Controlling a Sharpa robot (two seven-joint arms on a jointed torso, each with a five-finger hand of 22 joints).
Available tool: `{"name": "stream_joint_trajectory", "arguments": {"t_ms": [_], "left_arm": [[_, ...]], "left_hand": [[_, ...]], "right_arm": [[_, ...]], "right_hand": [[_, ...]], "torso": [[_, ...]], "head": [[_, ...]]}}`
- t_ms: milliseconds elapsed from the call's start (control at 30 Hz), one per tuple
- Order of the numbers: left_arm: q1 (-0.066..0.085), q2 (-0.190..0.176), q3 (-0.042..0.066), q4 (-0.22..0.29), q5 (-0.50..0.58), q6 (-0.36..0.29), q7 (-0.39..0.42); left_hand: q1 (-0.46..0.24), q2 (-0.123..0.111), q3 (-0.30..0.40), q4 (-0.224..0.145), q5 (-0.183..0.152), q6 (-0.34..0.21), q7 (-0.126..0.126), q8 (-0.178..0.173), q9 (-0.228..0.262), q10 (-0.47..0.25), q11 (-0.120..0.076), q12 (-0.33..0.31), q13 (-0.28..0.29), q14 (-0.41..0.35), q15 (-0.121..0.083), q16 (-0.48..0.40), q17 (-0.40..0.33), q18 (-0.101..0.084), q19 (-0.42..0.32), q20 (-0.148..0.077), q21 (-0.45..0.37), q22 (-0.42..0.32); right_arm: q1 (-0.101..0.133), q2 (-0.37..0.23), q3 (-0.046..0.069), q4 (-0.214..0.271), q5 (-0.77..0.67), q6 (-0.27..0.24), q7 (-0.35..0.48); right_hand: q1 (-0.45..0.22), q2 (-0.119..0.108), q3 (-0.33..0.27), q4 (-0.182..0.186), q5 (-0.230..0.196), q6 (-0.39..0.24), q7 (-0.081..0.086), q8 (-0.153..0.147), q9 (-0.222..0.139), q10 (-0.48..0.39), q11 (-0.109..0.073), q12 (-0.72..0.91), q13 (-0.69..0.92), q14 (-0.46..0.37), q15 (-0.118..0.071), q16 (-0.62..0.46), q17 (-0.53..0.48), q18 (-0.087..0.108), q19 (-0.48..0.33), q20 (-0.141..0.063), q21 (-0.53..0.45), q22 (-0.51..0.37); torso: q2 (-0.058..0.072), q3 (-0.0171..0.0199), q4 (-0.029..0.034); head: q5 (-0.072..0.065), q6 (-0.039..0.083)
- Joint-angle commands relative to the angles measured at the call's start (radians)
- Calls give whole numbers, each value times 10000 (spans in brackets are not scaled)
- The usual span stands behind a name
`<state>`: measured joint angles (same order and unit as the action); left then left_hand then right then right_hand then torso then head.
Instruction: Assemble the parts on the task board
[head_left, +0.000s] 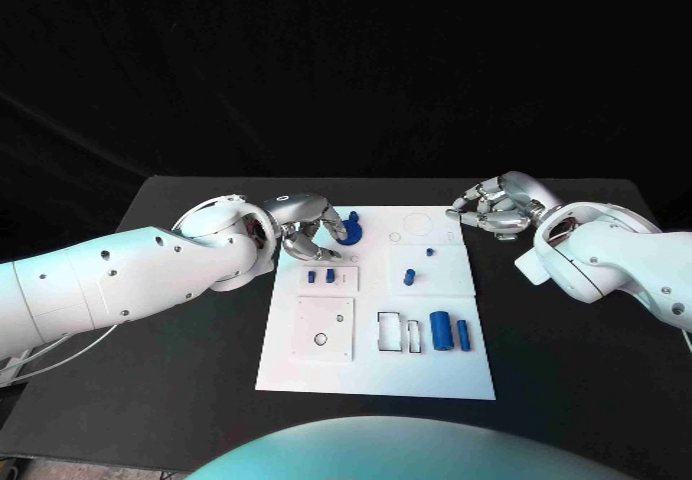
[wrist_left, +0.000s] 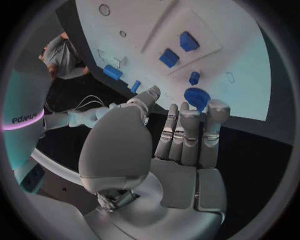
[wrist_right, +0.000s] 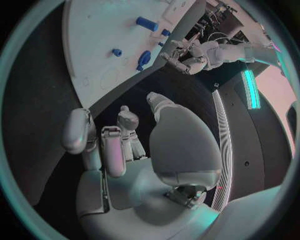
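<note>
Near edge of the task board (head_left: 378, 385): it is lying bare and white here, and no part is sitting on it.
Near row: two upright blue cylinders (head_left: 440, 330) are lying side by side at the right; beside them two empty dark outlines (head_left: 392, 331) are waiting, so I judge these slots are not filled yet.
Left plate (head_left: 325, 328): a raised square with small holes, and nothing blue is sitting on it.
Middle row: two small blue blocks (head_left: 320, 275) are resting on the left plate, and a small blue peg (head_left: 410, 276) is standing on the right plate.
Left hand (head_left: 307, 230): it is hovering over the far left corner of the board, the fingers partly open and curling toward a round blue disc (wrist_left: 197, 96). The fingertips (wrist_left: 217, 108) are next to the disc, but they are not pinching it.
Right hand (head_left: 498, 212): it is waiting off the board at the far right corner, the fingers curled in and holding nothing.
Far edge: an empty circle outline (head_left: 415, 222) is showing.
Progress: I judge the work is at an early stage; most pieces are loose and several seats are open.
</note>
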<state>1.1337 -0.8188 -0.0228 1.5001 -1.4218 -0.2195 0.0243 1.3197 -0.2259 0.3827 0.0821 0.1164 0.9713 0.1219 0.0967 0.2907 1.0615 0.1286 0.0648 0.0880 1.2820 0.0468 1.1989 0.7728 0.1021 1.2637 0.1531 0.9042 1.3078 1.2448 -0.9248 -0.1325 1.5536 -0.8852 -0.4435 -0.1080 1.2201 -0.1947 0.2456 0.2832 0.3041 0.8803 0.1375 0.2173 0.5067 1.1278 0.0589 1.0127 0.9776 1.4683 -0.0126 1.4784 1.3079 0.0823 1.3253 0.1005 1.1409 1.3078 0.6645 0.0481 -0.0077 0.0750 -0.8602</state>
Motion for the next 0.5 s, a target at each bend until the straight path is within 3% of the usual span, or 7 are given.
{"name": "stream_joint_trajectory", "arguments": {"t_ms": [33, 100, 167, 200, 267, 433, 500], "left_arm": [[23, -169, 103, 137, 3285, -725, 645], [37, -268, 160, 143, 4826, -1055, 909], [46, -341, 196, 117, 6241, -1297, 1178], [50, -376, 210, 101, 6938, -1383, 1317], [54, -433, 227, 84, 7988, -1423, 1537], [58, -533, 245, -18, 9463, -1389, 1733], [57, -538, 247, -156, 9767, -1300, 1726]], "left_hand": [[129, 201, -20, 190, -80, 49, 170, -34, -42, 168, -87, 109, 61, -241, -30, -271, -492, 265, -259, -25, -530, 885], [252, 258, 186, 325, -118, 94, 434, 42, -63, 293, -126, 213, 96, -899, -64, -1027, -1647, 480, -912, -55, -1901, 529], [340, 259, 506, 443, -149, 140, 440, 135, -63, 508, -168, 371, 147, -1186, -93, -1394, -1954, 640, -1449, -80, -3056, 201], [395, 250, 756, 490, -425, 144, 426, 190, -54, 654, -203, 474, 177, -1206, -123, -1504, -2060, 674, -1548, -103, -3376, 93], [459, 207, 1227, 523, -644, 218, 356, 335, 1, 1019, -307, 695, 253, -1164, -208, -1600, -2187, 696, -1536, -168, -3607, 10], [562, 193, 1689, 471, -671, 273, 287, 484, 88, 1335, -427, 853, 313, -1145, -308, -1718, -2299, 723, -1545, -266, -3858, -67], [656, 187, 1862, 399, -683, 309, 271, 559, 139, 1385, -452, 867, 318, -1139, -336, -1770, -2342, 730, -1559, -300, -3974, -96]], "right_arm": [[-10, 59, 1, -54, -197, 97, 176], [-10, 111, 1, -93, -435, 177, 261], [-10, 164, 1, -121, -759, 297, 355], [-11, 194, 1, -133, -978, 375, 406], [-12, 254, 1, -154, -1470, 549, 479], [-53, 452, 1, -202, -3151, 1053, 487], [-80, 554, 1, -209, -4008, 1314, 386]], "right_hand": [[623, -79, 444, -222, -102, -40, 31, 86, 41, -1399, 37, -2148, -1826, -418, 77, -946, -801, 343, -656, 34, -1102, 353], [949, -254, 997, -320, -270, 21, 106, 111, 45, -1531, 168, -3557, -2989, -843, 240, -1581, -1719, 504, -1132, 64, -1868, 49], [1260, -425, 1533, -552, -337, 78, 180, 113, 17, -1590, 259, -4687, -3952, -900, 221, -1753, -2040, 492, -1154, 159, -2000, 3], [1366, -502, 1726, -663, -353, 116, 210, 113, -2, -1738, 301, -5153, -4324, -921, 278, -1799, -2137, 486, -1156, 196, -2035, -7], [1532, -647, 2176, -984, -440, 275, 263, 115, -66, -1699, 400, -6043, -5145, -839, 353, -1710, -2094, 444, -1010, 287, -1856, 89], [1557, -736, 2756, -1547, -697, 575, 254, 70, -190, -1376, 445, -7004, -6123, -622, 399, -1446, -1868, 354, -651, 312, -1312, 371], [1496, -771, 2840, -1669, -805, 605, 276, 31, -233, -1371, 467, -7235, -6337, -565, 415, -1376, -1799, 321, -544, 324, -1142, 456]], "torso": [[-24, -7, 10], [-21, -2, 7], [-22, -10, 6], [-18, -13, 7], [-10, -24, 9], [-3, -29, 11], [-25, -33, 19]], "head": [[8, 46], [21, 90], [17, 112], [-27, 127], [-60, 163], [-155, 225], [-296, 266]]}}
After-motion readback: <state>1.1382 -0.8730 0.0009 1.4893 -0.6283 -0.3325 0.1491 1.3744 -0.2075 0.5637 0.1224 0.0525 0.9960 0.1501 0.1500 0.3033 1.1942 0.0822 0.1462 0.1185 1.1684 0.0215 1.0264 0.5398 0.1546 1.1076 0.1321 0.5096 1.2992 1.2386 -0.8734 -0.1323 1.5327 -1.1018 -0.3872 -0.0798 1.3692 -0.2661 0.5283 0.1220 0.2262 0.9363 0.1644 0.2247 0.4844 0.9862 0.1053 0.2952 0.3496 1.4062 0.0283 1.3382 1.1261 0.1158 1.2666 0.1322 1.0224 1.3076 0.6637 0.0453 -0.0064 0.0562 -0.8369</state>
